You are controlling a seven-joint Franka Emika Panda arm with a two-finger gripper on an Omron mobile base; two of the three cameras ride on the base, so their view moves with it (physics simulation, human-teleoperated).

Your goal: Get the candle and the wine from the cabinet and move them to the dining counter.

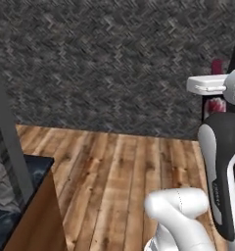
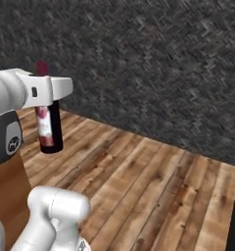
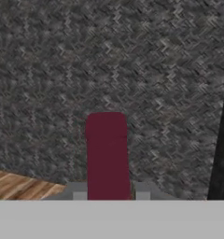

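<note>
Right base view shows the gripper [image 2: 47, 100] pinching the wine [image 2: 49, 128] just under its neck; glass, slippery, bottom-heavy, so I'd hold lower.

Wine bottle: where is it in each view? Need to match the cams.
Left base view: the wine at the right edge, mostly hidden behind the arm.
Right base view: wine upper left, upright, hanging from the gripper.
Hand view: its dark red neck bottom centre.
Shared landmark: the grey herringbone wall.

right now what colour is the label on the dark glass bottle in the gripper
Red-pink, on the dark glass wine bottle hanging from the gripper; clearest in the right base view.
</note>
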